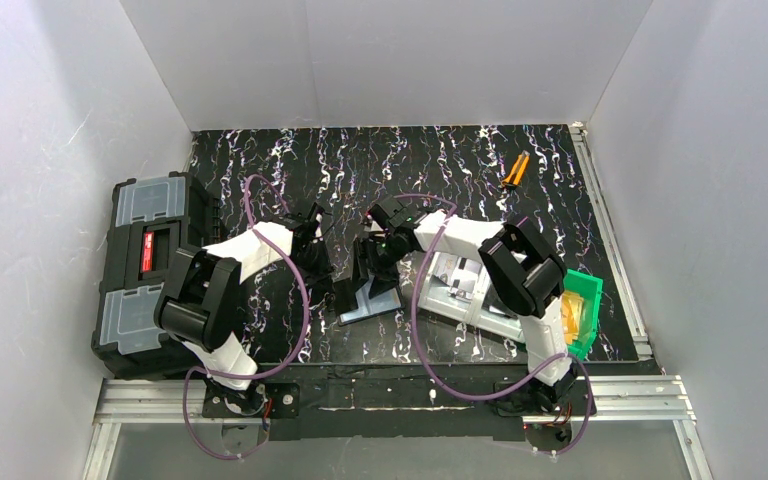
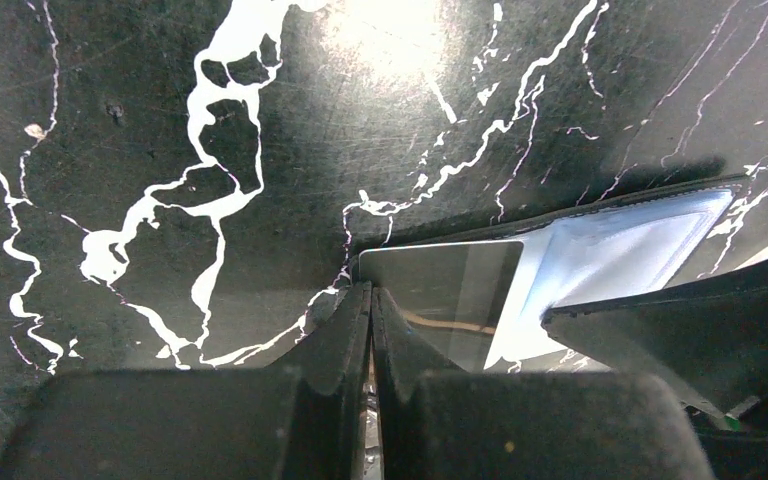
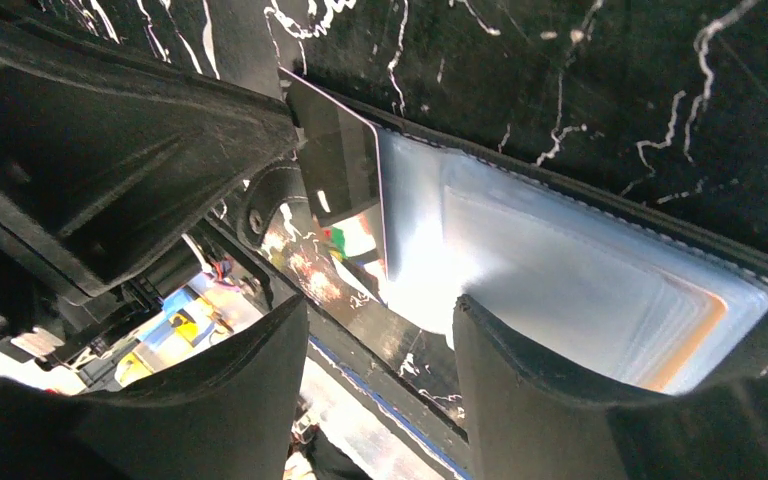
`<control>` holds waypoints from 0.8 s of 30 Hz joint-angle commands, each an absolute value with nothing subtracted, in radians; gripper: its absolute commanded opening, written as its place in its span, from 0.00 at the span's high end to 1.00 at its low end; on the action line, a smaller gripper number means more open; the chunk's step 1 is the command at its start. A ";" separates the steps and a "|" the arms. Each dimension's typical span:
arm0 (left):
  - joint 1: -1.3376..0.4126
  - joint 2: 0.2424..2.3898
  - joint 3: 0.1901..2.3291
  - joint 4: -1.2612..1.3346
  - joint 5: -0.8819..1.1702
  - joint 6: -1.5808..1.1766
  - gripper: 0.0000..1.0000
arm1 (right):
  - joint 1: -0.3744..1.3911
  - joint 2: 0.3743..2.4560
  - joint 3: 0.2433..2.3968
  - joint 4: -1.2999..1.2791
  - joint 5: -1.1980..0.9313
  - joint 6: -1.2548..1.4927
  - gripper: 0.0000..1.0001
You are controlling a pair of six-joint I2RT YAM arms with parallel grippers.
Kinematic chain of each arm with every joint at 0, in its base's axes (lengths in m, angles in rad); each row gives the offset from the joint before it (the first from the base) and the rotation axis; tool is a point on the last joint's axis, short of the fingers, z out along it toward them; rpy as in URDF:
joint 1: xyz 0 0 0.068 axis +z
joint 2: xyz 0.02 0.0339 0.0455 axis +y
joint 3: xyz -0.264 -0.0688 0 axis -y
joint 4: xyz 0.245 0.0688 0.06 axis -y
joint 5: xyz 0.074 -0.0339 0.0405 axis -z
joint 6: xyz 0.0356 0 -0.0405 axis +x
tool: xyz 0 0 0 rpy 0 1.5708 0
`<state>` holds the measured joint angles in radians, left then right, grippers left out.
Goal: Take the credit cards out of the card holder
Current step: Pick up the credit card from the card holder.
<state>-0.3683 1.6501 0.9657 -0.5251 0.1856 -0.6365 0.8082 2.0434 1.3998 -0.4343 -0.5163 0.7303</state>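
The black card holder (image 1: 370, 303) lies open on the marbled table between my two grippers. A dark, glossy credit card (image 2: 440, 290) sticks partway out of its blue-grey pocket (image 2: 620, 245). My left gripper (image 2: 371, 292) is shut, its tips pinched at that card's near corner. In the right wrist view the same card (image 3: 340, 170) juts from the pocket (image 3: 580, 270) toward the left gripper's black body. An orange-tan card edge (image 3: 695, 345) shows inside the pocket. My right gripper (image 3: 378, 303) stands open over the holder's edge, with one finger (image 3: 520, 390) lying over the pocket.
A big black toolbox (image 1: 145, 275) fills the left side. A grey bin (image 1: 465, 285) and a green bin (image 1: 582, 310) sit at the right, under the right arm. A small orange-handled tool (image 1: 514, 170) lies at the far right. White walls enclose the table.
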 commanded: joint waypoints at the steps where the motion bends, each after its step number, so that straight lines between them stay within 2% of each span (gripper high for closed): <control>1: -0.362 1.652 0.940 -0.529 0.168 -0.637 1.00 | 0.817 2.069 1.457 -0.416 -0.545 0.731 0.38; 8: -0.362 1.664 0.925 -0.517 0.174 -0.640 1.00 | 0.822 2.105 1.463 -0.400 -0.578 0.746 0.42; 14: -0.362 1.674 0.913 -0.504 0.189 -0.645 1.00 | 0.828 2.133 1.475 -0.390 -0.608 0.759 0.51; 24: -0.363 1.669 0.902 -0.488 0.210 -0.652 1.00 | 0.832 2.172 1.498 -0.360 -0.655 0.787 0.60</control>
